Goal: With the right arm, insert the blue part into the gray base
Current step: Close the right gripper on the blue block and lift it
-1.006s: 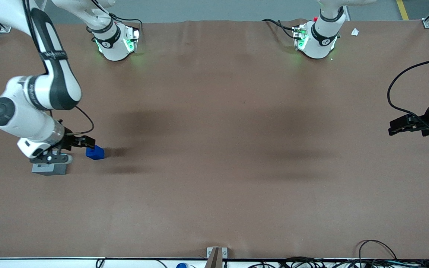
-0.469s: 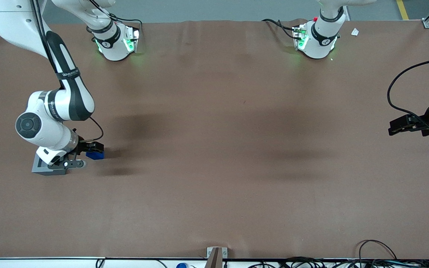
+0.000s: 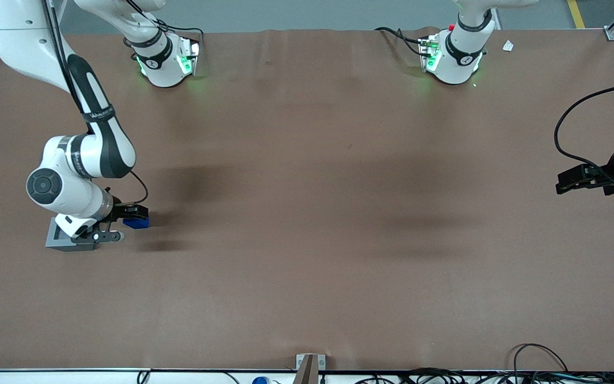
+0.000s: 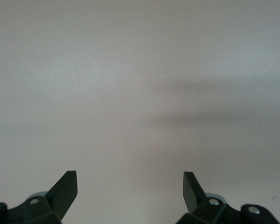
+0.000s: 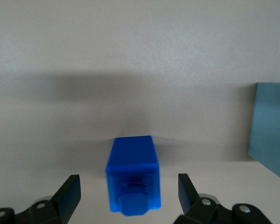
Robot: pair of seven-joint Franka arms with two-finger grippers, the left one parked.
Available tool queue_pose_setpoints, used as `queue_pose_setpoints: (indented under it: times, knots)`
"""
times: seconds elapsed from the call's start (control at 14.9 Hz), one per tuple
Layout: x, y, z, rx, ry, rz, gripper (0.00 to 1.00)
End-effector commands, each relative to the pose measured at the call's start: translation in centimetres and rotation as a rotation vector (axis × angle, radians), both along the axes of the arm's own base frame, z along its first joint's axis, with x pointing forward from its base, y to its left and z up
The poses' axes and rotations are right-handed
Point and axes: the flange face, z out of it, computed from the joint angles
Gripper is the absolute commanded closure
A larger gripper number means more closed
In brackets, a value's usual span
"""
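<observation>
Brown table mat [image 3: 307,213] under open pincer [image 5: 126,189]

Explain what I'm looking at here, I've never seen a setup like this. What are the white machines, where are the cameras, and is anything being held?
The white machines are robot arms on a brown table. One picture looks down from the front; the other two come from cameras on the arms' wrists. The working right arm has lowered its gripper around the blue part, which lies on the table. The two black fingers are open, apart from the part, so nothing is held yet. The gray base sits beside it, partly under the arm.
</observation>
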Motion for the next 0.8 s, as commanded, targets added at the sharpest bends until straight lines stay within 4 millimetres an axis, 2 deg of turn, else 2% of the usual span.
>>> queue_pose_setpoints:
  times: [0.0,0.4,0.47,0.74]
  knots:
    - [-0.57,-0.19,-0.69,-0.011,0.008,0.017,0.14]
    - [-0.71,-0.55,-1.35,-0.011,0.02,0.009,0.3]
    - [-0.71,-0.46,-1.35,-0.011,0.02,0.01,0.36]
    - [-0.69,-0.56,-1.31,-0.011,0.022,0.007,0.71]
